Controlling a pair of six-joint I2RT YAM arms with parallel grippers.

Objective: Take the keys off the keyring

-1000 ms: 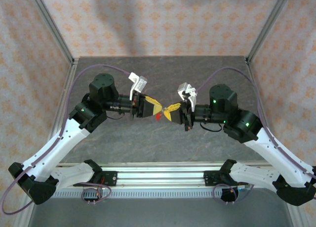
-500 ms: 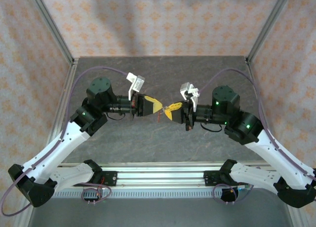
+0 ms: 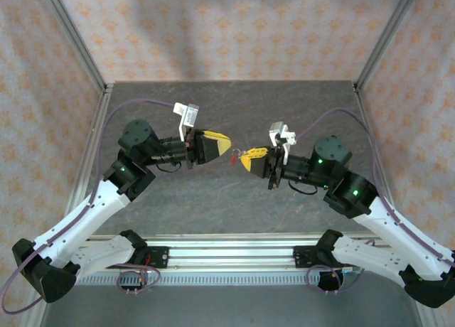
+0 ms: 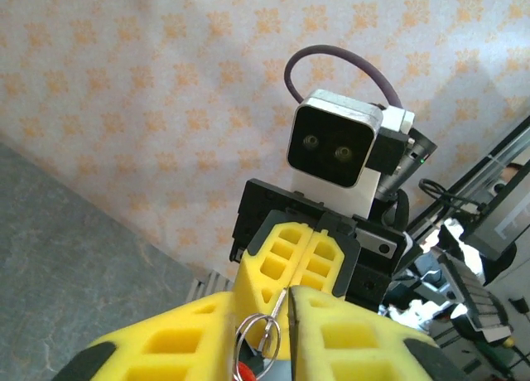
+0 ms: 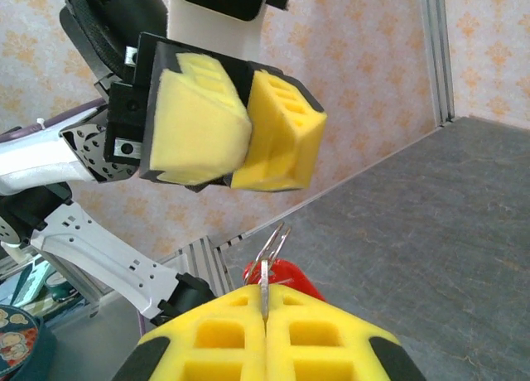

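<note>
My right gripper [image 3: 246, 158] [image 5: 265, 296] hangs above the middle of the table, shut on the thin silvery key [image 5: 264, 282]. From the key the wire ring [image 5: 275, 238] sticks out past the fingertips, and the red piece of the keyring [image 3: 233, 159] [image 5: 286, 273] hangs just under it. My left gripper [image 3: 225, 143] [image 4: 263, 315] faces it from the left, a short way off. Its yellow fingers are slightly parted and hold nothing. Through that gap, in the left wrist view, I see the ring [image 4: 252, 335] and the key [image 4: 281, 306] pinched in the right gripper's shut fingers [image 4: 302, 257].
The dark grey tabletop [image 3: 227, 199] lies below both grippers. Patterned walls and metal frame posts [image 3: 78, 43] close in the back and sides. An aluminium rail [image 3: 227, 252] carrying the arm bases runs along the near edge.
My left gripper has let go, parted its fingers and moved up slightly, still close to the ring. The right gripper kept its grip and barely moved.
</note>
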